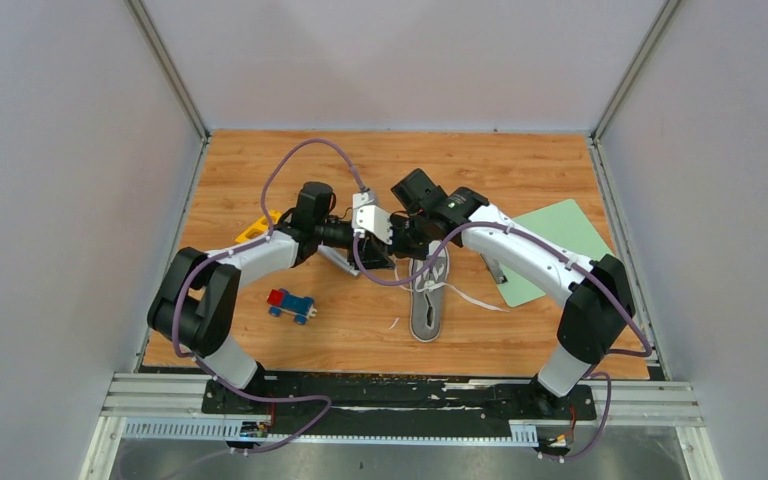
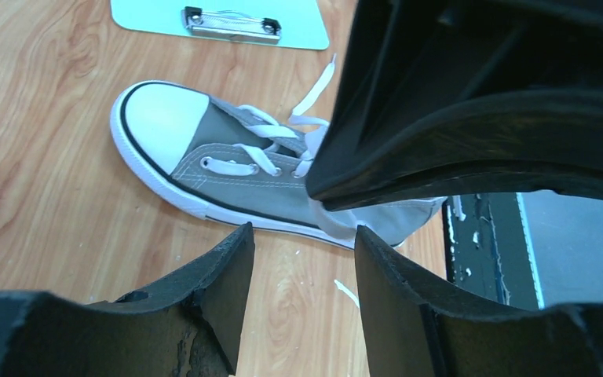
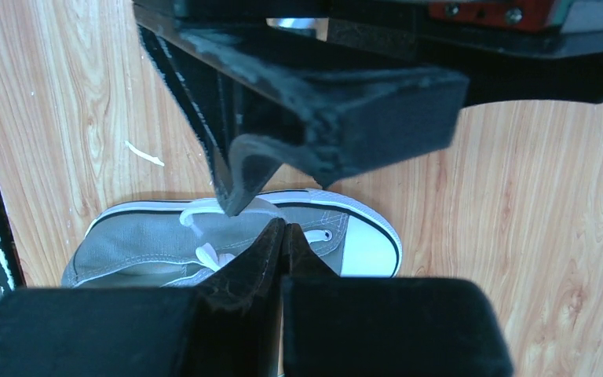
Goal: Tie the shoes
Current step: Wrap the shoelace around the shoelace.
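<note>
Sneaker (image 1: 426, 312) of grey canvas, with a white rubber toe cap and sole, lies near the middle of the wooden table (image 1: 520, 170), heel toward the near edge. Limp white laces (image 2: 261, 154) trail off its right side. The left gripper (image 2: 302, 234) hangs over it, jaws spread. The right gripper (image 3: 283, 229) is pressed together above the eyelets; whether it pinches lace I cannot tell. Open wood runs along the far edge. A flat green clipboard (image 1: 550, 240) rests by the right edge. A blocky toy car (image 1: 290, 303) and a yellow piece (image 1: 257, 226) sit toward the left edge.

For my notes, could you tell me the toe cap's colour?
White toe cap, clearest from left wrist.
</note>
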